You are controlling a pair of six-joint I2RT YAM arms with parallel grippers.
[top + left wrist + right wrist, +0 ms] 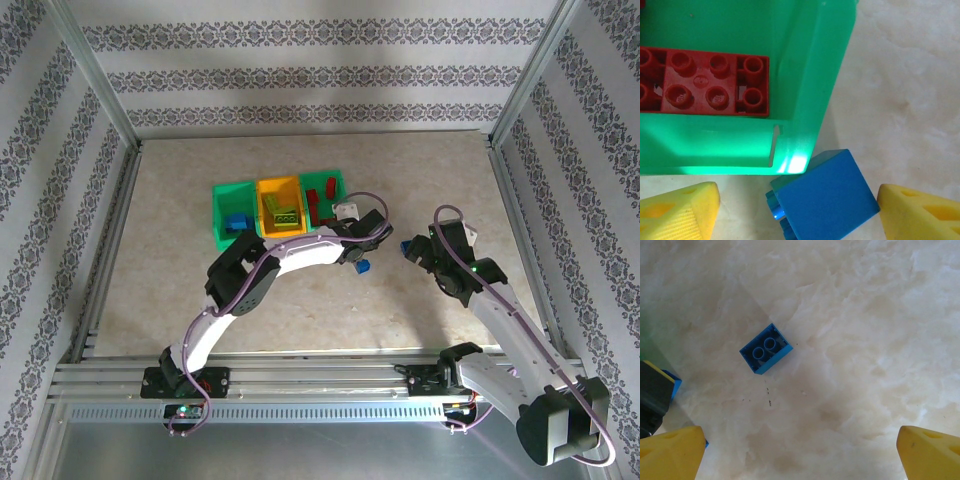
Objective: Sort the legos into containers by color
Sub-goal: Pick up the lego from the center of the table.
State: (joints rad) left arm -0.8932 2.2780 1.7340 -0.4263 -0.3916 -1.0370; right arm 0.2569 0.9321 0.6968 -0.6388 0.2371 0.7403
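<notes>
Three containers stand in a row: a green bin (pixel 222 205) holding a blue lego (pixel 238 222), an orange-yellow bin (pixel 278 187) with a lime lego (pixel 281 214), and a green bin (pixel 336 183) with red legos (pixel 318 203). My left gripper (pixel 357 256) hangs open beside that last bin's corner (pixel 810 100). A blue brick (pixel 822 197) lies between its yellow fingers (pixel 682 210); the right finger is at the brick's corner and the left one is apart from it. Red legos (pixel 705 80) lie inside the bin. My right gripper (pixel 800 457) is open above bare table. Another blue brick (pixel 766 348) lies hollow side up ahead of it.
Aluminium frame posts and patterned walls enclose the marble-look table (pixel 300 310). The two grippers are close together near the middle, with the left one's black body (pixel 652 397) at the left edge of the right wrist view. Open tabletop lies to the left and far right.
</notes>
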